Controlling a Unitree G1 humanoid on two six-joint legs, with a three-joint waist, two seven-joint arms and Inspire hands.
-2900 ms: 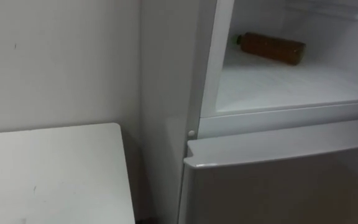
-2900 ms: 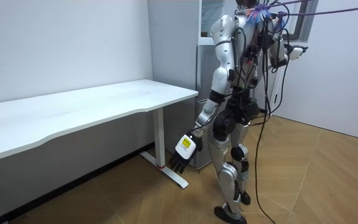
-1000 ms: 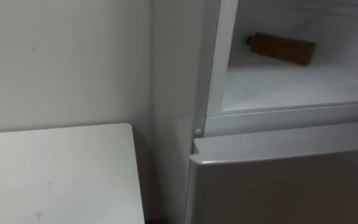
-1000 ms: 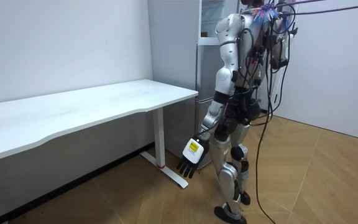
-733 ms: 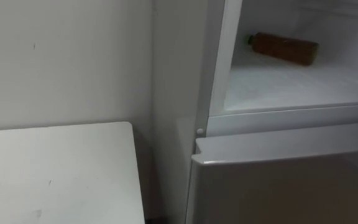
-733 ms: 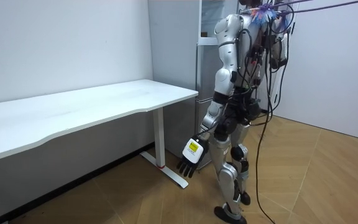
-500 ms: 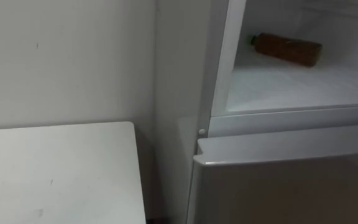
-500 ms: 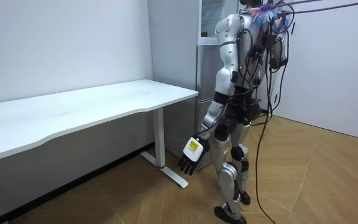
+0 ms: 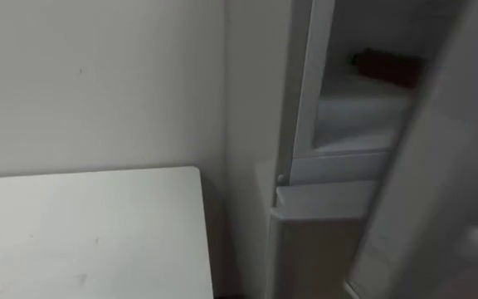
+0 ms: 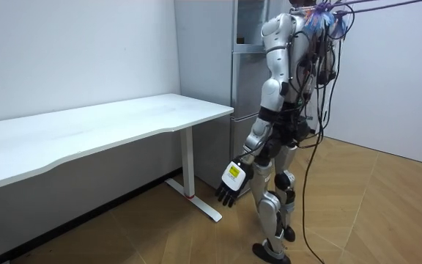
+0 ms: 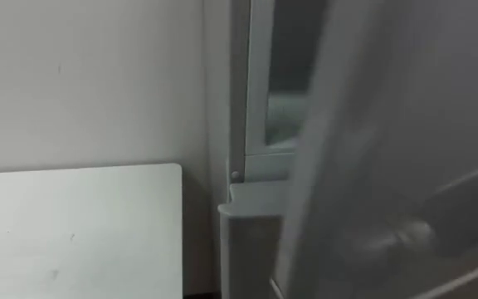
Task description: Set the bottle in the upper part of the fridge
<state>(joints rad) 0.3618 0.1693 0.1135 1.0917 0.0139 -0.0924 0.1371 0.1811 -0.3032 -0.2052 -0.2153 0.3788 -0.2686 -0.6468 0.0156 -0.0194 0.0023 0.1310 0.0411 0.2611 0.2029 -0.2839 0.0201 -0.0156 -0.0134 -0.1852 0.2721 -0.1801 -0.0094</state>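
Brown and lying on its side, the bottle [image 9: 386, 66] sits on the shelf at the back of the upper compartment [image 9: 355, 112], so I judge the placing itself done. The pale upper door [image 9: 438, 166] stands slanted across the right of the opening, smeared as a moving thing would be, above the closed lower door [image 9: 322, 241].

My worry is the bottle. On its side it could roll forward if the door shuts hard. If it reaches the front lip, the door would stop on it and not seal. An uneven push could also leave the door ajar.

In the room view my left hand [image 10: 229, 185] hangs low beside the leg, fingers loose and holding nothing. It is near the white table [image 10: 123, 121], and a turn of the body could swing it against the table's frame.

I cannot tell what my right hand is doing. A dark smear [image 11: 463, 203] low in the right eye view may be the hand or its arm. The bottle's cap end is too blurred to make out, and the door hides the compartment's right half.
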